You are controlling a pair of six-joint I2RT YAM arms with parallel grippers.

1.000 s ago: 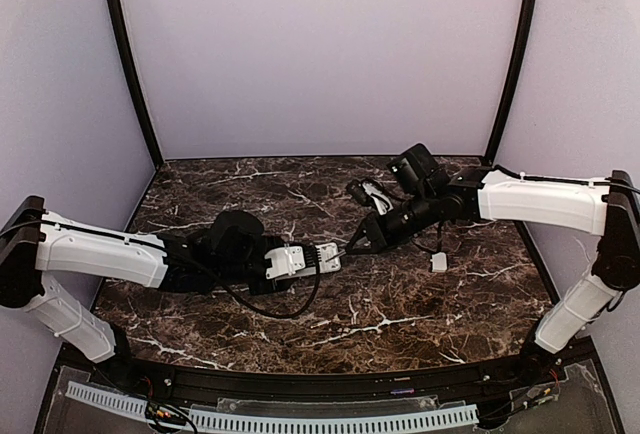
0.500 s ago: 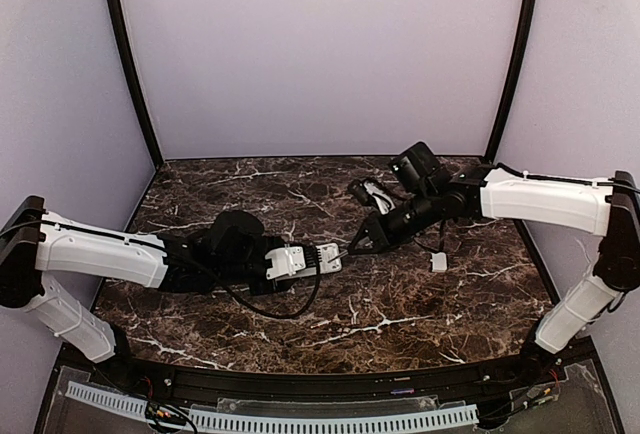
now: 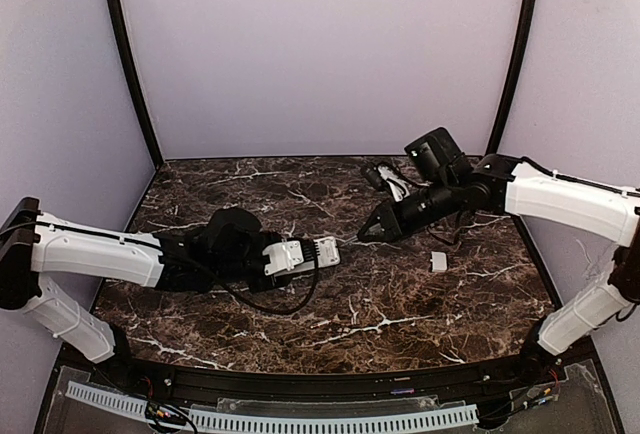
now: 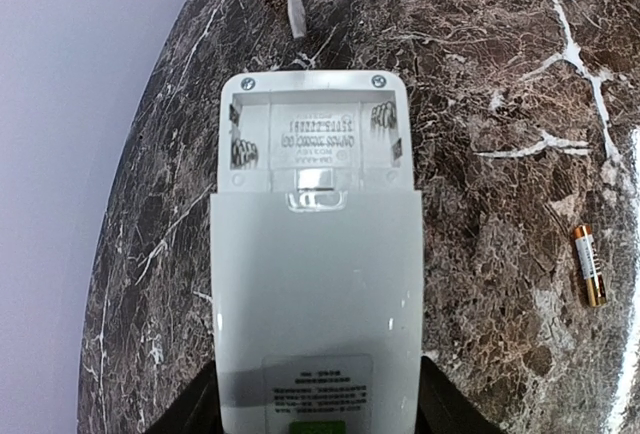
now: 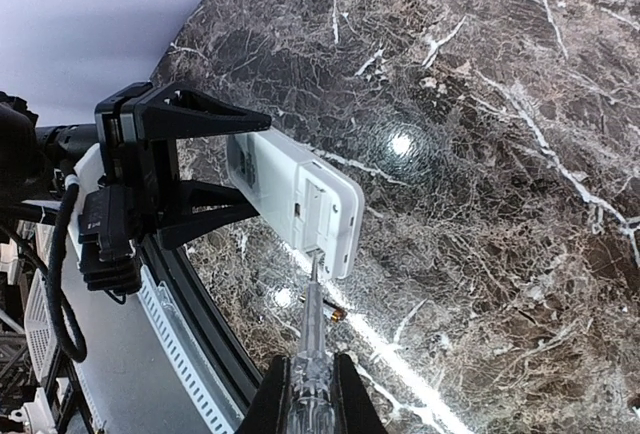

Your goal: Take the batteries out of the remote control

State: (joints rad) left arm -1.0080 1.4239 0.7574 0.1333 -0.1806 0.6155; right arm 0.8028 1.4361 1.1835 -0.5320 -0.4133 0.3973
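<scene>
The remote control (image 4: 316,284) is a white bar held back side up and just above the table, with my left gripper (image 4: 318,409) shut on its lower half. Its battery compartment (image 4: 314,138) lies uncovered, showing springs and a printed label with no cells inside. One gold-and-black battery (image 4: 589,265) lies on the marble to the remote's right, and the right wrist view shows that battery (image 5: 335,312) under the remote's end. My right gripper (image 5: 312,399) is shut on a clear-handled screwdriver (image 5: 312,334), whose tip sits just off the remote control's (image 5: 290,194) end.
A small white squarish plastic piece (image 3: 438,261) lies on the marble table (image 3: 400,314) to the right, under my right arm (image 3: 560,199). Lilac walls close the table on three sides, and a black rail (image 3: 300,384) runs along its near edge.
My right gripper has risen a little, with the screwdriver tip still close to the remote's end. The left gripper and remote have barely shifted.
</scene>
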